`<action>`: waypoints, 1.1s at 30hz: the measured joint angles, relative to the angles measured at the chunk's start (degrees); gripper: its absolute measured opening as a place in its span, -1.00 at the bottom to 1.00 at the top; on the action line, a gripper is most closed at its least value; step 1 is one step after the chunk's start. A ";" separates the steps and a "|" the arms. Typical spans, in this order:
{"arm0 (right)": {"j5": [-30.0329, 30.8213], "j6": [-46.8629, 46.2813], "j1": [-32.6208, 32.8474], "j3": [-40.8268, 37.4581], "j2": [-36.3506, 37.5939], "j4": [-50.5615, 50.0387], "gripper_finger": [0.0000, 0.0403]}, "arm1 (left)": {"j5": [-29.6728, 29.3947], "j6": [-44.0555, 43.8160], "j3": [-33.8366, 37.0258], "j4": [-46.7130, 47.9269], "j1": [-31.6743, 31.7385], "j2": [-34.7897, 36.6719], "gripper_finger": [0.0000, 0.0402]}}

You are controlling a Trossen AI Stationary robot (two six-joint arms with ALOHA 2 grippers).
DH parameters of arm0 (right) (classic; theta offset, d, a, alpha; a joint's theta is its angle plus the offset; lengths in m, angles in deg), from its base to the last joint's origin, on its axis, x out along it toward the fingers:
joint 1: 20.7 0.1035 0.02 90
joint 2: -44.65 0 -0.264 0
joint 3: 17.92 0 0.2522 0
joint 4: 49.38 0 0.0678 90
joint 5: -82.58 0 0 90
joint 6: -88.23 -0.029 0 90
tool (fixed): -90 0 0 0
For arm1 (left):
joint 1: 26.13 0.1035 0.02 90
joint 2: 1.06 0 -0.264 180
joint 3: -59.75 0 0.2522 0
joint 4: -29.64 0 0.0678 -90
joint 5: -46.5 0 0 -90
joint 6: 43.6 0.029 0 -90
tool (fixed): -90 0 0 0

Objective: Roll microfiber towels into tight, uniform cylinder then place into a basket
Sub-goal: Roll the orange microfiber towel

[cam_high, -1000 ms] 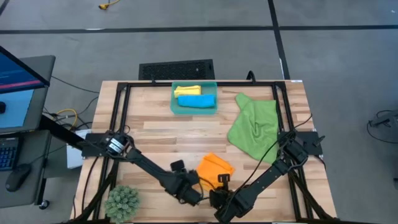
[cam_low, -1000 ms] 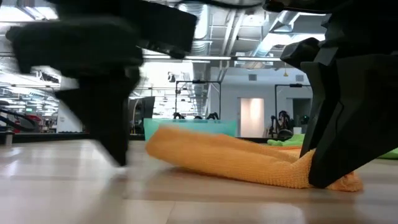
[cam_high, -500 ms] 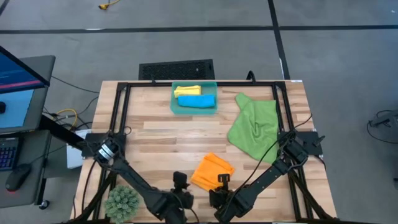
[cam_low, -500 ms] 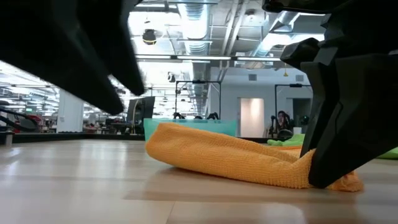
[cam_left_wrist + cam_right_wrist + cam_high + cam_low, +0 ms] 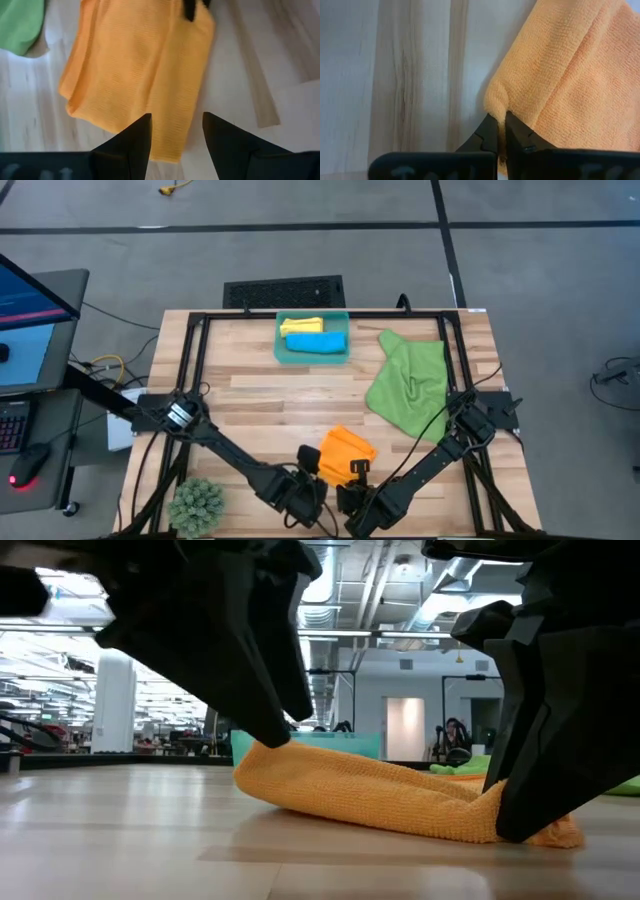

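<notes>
Fingers first: my right gripper (image 5: 501, 131) has its fingers pressed together on a puckered corner of the orange towel (image 5: 344, 453), pinching a small fold of the cloth at the near edge of the tabletop (image 5: 260, 395). In the low view that same gripper (image 5: 525, 825) stands planted on the towel's (image 5: 370, 795) right end, the cloth bunched under it. My left gripper (image 5: 176, 131) has its fingers spread apart with nothing between them; they hang over the near edge of the orange towel (image 5: 135, 75), which lies partly folded and flat below. In the high view the left gripper (image 5: 308, 470) sits just beside the towel's left edge, close to the right one (image 5: 352, 478).

Against the frame half a second back, I see the left arm has swung in again: it was pulled away toward the tabletop's near edge, and now its fingers are back at the towel. The right gripper has stayed clamped on the same corner, and the towel has not shifted.

The green towel (image 5: 410, 385) lies spread and rumpled on the right side of the tabletop, well apart from the orange one. The basket (image 5: 312, 356) stands at the far edge, with the yellow towel (image 5: 301, 326) and blue towel (image 5: 316, 342) rolled side by side inside it.
</notes>
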 joint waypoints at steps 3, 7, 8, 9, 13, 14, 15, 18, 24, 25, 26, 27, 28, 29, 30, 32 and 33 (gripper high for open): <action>0.00 0.00 0.00 0.00 0.00 0.00 -0.90 | 0.67 1.05 -0.02 -0.04 -0.17 0.04 -0.16; -0.02 0.00 -0.02 0.00 0.00 0.04 -0.85 | 0.42 -0.31 0.43 -0.62 -0.13 -0.66 -0.16; 0.01 0.00 -0.04 0.00 0.00 0.07 -0.84 | -0.05 -0.39 0.59 -0.48 -0.11 -1.11 -0.16; 0.03 0.00 -0.02 0.00 0.00 0.03 -0.84 | -0.44 -0.39 0.61 -1.19 -0.09 -1.87 -0.16; -0.01 0.00 -0.05 0.02 0.00 0.00 -0.89 | -2.96 -0.70 0.83 0.09 -0.07 -3.47 -0.16; -0.19 0.00 -0.07 0.04 0.02 -0.02 -0.90 | -3.03 -0.81 0.91 -0.01 0.12 -3.50 -0.16; -0.10 0.00 -0.05 0.00 0.02 0.06 -0.90 | -3.02 -1.14 1.37 -0.30 0.25 -3.50 -0.16; -0.16 0.02 -0.01 0.02 0.02 0.06 -0.87 | -3.09 -2.50 2.67 -0.18 1.03 -3.52 -0.16; -0.04 0.02 0.09 0.00 0.02 0.16 -0.89 | -1.25 -4.09 5.46 -2.10 2.80 -2.93 -0.16; -0.04 0.06 0.16 0.00 0.02 0.17 -0.90 | -1.11 -4.15 5.76 -2.54 2.96 -2.93 -0.16; 0.01 0.20 0.27 0.00 0.02 0.20 -0.91 | -1.29 -4.03 5.96 -2.93 3.02 -2.97 -0.16; 0.09 0.54 0.40 0.00 0.02 0.33 -0.91 | -1.48 -3.31 6.32 -3.57 3.06 -2.97 -0.16; 0.09 0.95 0.52 0.01 -0.01 0.41 -0.90 | -1.44 -2.62 6.64 -4.23 3.12 -2.99 -0.16; 0.07 1.25 0.70 0.04 -0.02 0.49 -0.90 | -0.96 -2.01 7.00 -5.00 3.26 -2.99 -0.16; 0.17 1.46 0.88 0.04 -0.04 0.56 -0.88 | -0.31 -1.78 7.45 -5.93 3.40 -2.95 -0.17; 0.26 1.62 1.21 0.04 -0.07 0.61 -0.87 | 0.82 -2.35 7.93 -6.63 3.56 -2.89 -0.23; 0.27 1.85 1.36 0.04 -0.07 0.64 -0.87 | 1.19 -3.18 8.07 -6.66 3.56 -2.89 -0.28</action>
